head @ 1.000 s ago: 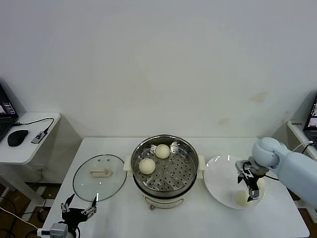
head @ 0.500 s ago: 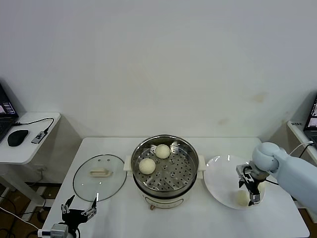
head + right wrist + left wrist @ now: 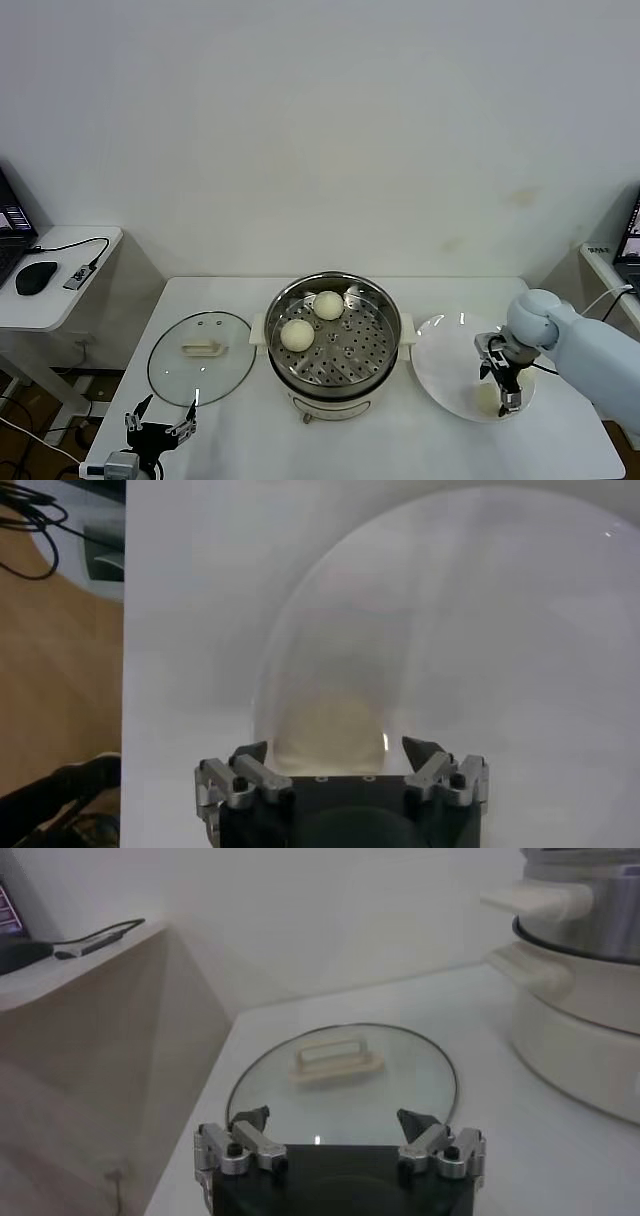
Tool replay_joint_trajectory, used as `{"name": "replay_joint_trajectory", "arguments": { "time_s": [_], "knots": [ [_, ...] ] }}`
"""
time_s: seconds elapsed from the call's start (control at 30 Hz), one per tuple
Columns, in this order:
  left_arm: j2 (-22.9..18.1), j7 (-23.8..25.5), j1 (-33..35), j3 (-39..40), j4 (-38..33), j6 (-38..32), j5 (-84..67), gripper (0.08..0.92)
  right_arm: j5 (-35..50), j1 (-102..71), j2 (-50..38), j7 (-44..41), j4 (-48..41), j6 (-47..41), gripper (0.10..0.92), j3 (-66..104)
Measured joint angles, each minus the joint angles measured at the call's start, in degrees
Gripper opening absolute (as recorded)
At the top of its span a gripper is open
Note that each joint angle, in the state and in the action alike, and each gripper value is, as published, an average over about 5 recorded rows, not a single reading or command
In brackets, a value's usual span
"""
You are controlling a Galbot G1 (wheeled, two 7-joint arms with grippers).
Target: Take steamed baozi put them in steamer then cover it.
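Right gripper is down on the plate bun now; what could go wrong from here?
The right gripper straddles a baozi near the front rim of the plate; a skewed close could squash the bun or push it off. Carrying it over, the bun could clip the steamer rim or land on the two buns inside. The left gripper waits by the cover.

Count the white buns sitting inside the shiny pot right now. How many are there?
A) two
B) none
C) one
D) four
A: the head view shows two steamed baozi, one toward the front left and one farther back, resting on the perforated tray of the steamer; another bun is still on the white plate under the right gripper.
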Motion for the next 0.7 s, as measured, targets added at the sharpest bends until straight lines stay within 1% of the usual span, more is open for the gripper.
{"name": "replay_joint_trajectory", "arguments": {
  "time_s": [0.1,0.27,0.7],
  "knots": [
    [0.01,0.0,-0.05,0.04,0.11,0.0,0.01,0.823,0.04,-0.18,-0.05,-0.01,-0.09,0.0,0.67,0.13],
    [-0.01,-0.04,-0.16,0.12,0.28,-0.01,0.02,0.823,0.31,-0.25,-0.08,-0.04,-0.19,-0.08,0.613,0.31],
    [-0.1,-0.64,-0.87,0.47,1.13,-0.38,0.33,0.823,3.5,3.66,-0.74,-1.21,1.26,-0.44,0.602,1.99]
  ]
}}
